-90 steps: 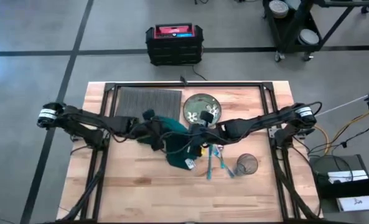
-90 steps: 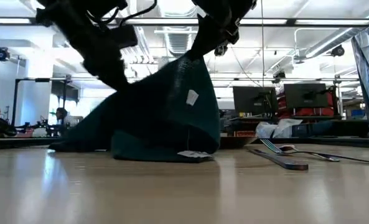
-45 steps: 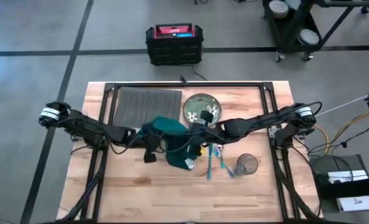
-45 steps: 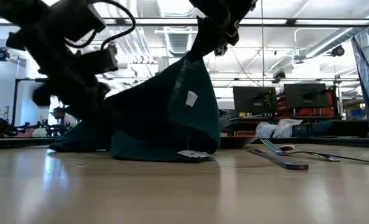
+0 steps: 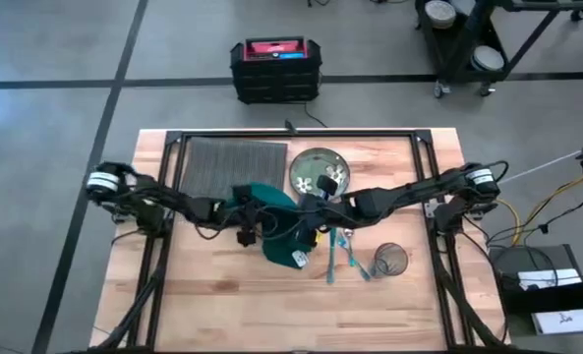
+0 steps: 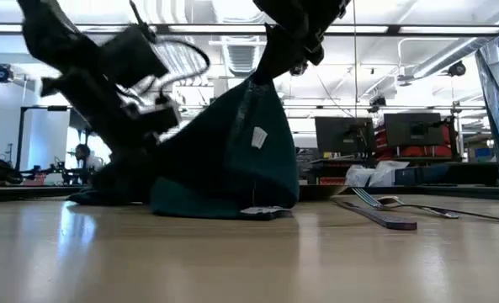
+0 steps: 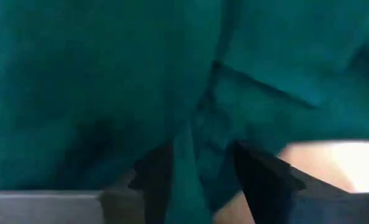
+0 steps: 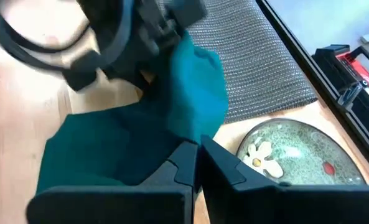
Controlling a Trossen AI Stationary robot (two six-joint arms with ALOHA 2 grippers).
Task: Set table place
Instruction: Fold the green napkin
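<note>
The right hand point(image 5: 308, 218) is being held clamped on a raised fold of the dark green cloth napkin point(image 5: 276, 228), its fingers point(image 8: 190, 163) pressed together over the fabric. The left hand point(image 7: 196, 180) is being pushed against the napkin's other edge, its fingers apart with a ridge of cloth between them. Napkin handling appears to be the step in hand; next, a second grip by the left hand seems called for. Both arms are being stretched low toward the middle of the light-wood butcher-block surface point(image 5: 222, 305). The dark grey ribbed rectangular placemat point(image 5: 222, 162) is lying at the far side, just beside the speckled green round plate point(image 5: 319, 170).
</note>
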